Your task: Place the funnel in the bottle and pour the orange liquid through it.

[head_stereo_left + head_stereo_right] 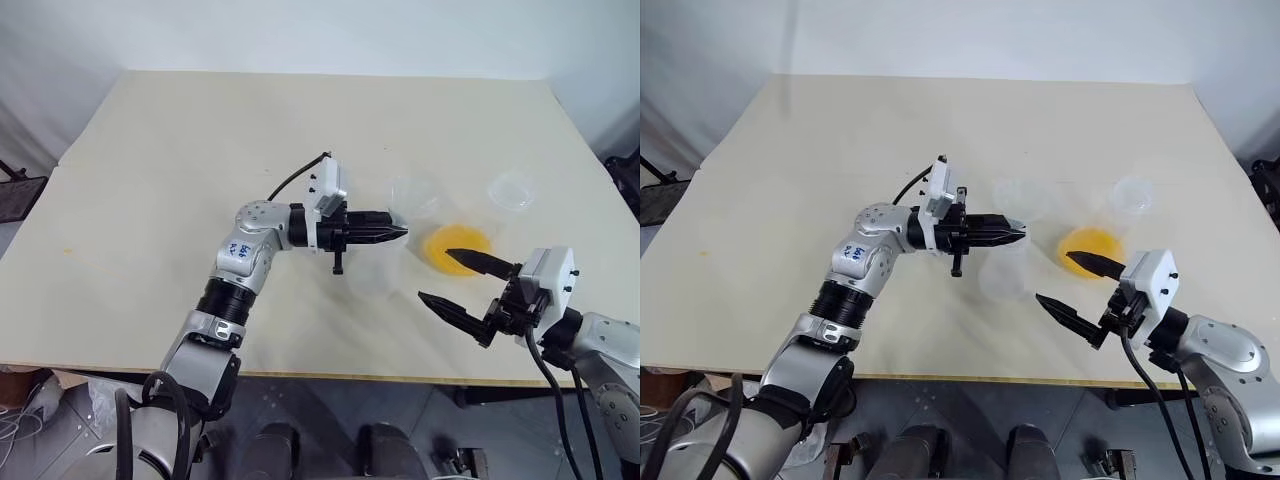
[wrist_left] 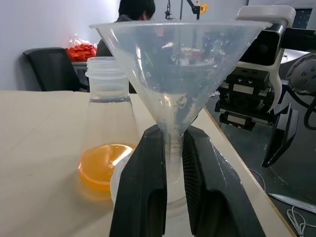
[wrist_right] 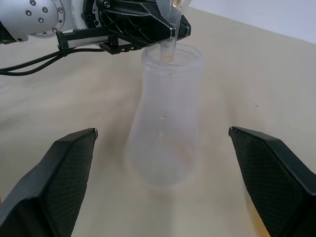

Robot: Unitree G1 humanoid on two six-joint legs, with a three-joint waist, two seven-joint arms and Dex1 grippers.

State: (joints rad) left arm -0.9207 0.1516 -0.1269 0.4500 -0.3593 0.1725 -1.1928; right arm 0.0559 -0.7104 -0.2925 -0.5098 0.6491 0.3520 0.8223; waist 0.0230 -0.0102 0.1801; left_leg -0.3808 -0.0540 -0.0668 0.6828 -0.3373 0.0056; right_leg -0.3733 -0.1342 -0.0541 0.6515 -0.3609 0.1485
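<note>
L gripper point(image 3: 173, 27) holds funnel point(image 2: 180, 69) by its stem, tip just inside bottle point(image 3: 165, 128) neck, prob lining it up to drop in. Jaws clamped on stem. R gripper point(image 1: 462, 283) waits at bottle's 4 o'clock, jaws wide apart, empty. Orange liquid point(image 1: 457, 247) sits in flask at bottle's 2 o'clock, near.

light: bright, even, diffuse | shadows: soft, faint on table point(image 1: 200, 150) | focus: sharp, background slightly soft

You see a clear flask of orange liquid standing on the pale counter point(image 1: 200, 150), right of its centre.
</note>
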